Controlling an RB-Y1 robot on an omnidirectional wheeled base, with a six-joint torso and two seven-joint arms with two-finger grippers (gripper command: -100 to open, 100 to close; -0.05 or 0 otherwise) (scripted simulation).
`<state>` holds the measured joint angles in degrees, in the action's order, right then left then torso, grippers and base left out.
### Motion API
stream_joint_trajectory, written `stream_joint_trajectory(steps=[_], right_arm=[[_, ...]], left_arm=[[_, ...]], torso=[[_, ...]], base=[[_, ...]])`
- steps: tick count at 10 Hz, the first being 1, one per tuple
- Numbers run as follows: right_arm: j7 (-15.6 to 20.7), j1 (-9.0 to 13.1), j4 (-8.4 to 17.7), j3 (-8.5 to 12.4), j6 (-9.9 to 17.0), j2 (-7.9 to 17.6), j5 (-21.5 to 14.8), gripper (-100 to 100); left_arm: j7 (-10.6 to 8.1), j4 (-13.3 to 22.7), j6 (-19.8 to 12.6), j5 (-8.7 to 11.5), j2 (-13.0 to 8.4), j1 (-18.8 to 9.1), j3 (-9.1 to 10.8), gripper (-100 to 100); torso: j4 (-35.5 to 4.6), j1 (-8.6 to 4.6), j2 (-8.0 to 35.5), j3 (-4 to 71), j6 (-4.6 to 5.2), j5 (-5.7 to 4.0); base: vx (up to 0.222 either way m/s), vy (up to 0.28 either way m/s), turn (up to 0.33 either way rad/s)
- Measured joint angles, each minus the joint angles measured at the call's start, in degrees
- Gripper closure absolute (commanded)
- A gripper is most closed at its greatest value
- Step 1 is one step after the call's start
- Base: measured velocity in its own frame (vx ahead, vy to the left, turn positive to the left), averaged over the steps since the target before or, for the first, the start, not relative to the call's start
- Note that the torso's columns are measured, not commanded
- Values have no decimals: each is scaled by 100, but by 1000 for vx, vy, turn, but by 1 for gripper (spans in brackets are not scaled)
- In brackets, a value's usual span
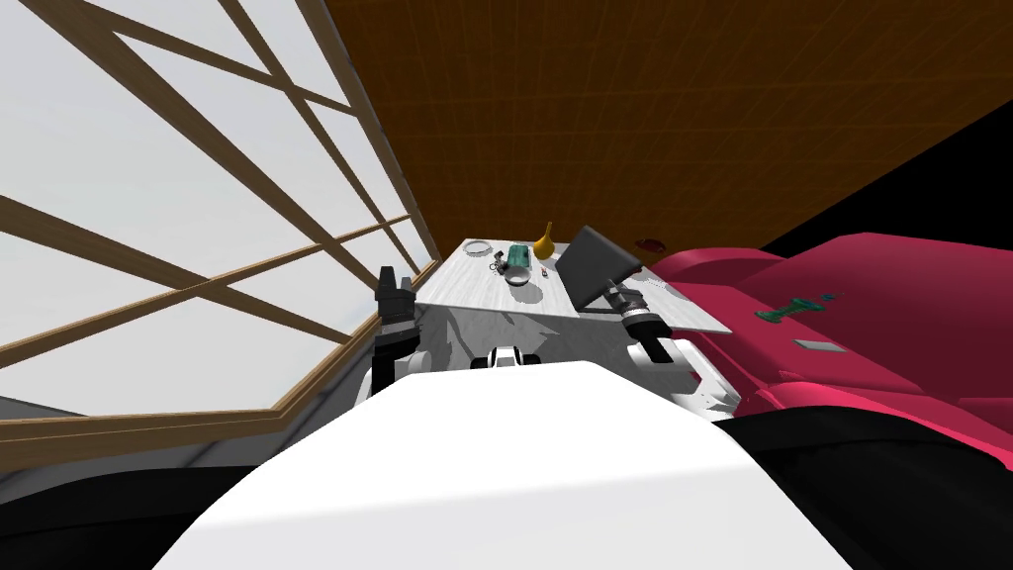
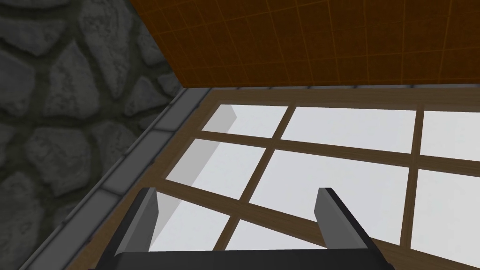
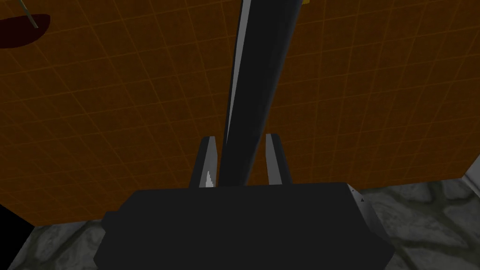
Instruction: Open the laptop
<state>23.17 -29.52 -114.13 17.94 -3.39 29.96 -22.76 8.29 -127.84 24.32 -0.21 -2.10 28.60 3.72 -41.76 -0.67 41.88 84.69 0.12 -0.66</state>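
Laptop (image 1: pixel 597 267) sits on the right part of the white table (image 1: pixel 475 294), at its near edge, in the head view. Its dark lid (image 1: pixel 589 255) stands tilted up from the base, partly raised. The right gripper (image 1: pixel 615 294) is at the lid's near edge. The left gripper (image 1: pixel 393 287) hangs raised just left of the table's near corner, by the window, well apart from the laptop. A bowl (image 1: pixel 516 278) and a yellow thing (image 1: pixel 544 240) lie left of and beyond the laptop, and a red bed (image 1: pixel 851 297) is on the right.

In the left wrist view the left gripper (image 2: pixel 237 194) has its fingers spread wide, with nothing between them.

In the right wrist view the right gripper (image 3: pixel 240 137) is clamped on the lid (image 3: pixel 248 84). The two fingers (image 3: pixel 208 161) stand close together and press the two faces of the dark slab, which runs away from them edge-on.

I judge the step in hand to be the lift itself, with the edge caught and the lid part-way up. The next move calls for carrying that edge up and back along an arc about the hinge, and for a hold that lets the lid turn without dragging the base across the table.
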Motion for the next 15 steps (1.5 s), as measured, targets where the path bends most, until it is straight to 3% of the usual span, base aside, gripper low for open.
stream_joint_trajectory(steps=[4,7,9,12,15], right_arm=[[-152,128,194,-24,-21,-70,138,100],[-145,571,572,-112,-212,-109,242,100],[-151,732,890,-112,-273,-82,255,100],[-135,1216,1345,-247,-463,-95,360,100],[-146,1282,1646,-228,-498,-96,369,100]], left_arm=[[0,0,0,0,0,1,0,0],[0,0,0,0,1,0,-1,0],[0,0,0,0,1,0,-1,0],[0,0,0,0,1,0,-1,0],[0,0,0,0,1,1,-1,0]], torso=[[-20,64,4,4,-23,41],[-38,91,28,-9,-30,61],[-18,57,1,6,-16,41],[-29,55,8,4,-25,49],[-6,32,-14,15,-21,26]], base=[[-30,-27,-38],[-39,-5,-13],[-30,-2,-53],[-40,0,-7],[-13,-5,-47]])
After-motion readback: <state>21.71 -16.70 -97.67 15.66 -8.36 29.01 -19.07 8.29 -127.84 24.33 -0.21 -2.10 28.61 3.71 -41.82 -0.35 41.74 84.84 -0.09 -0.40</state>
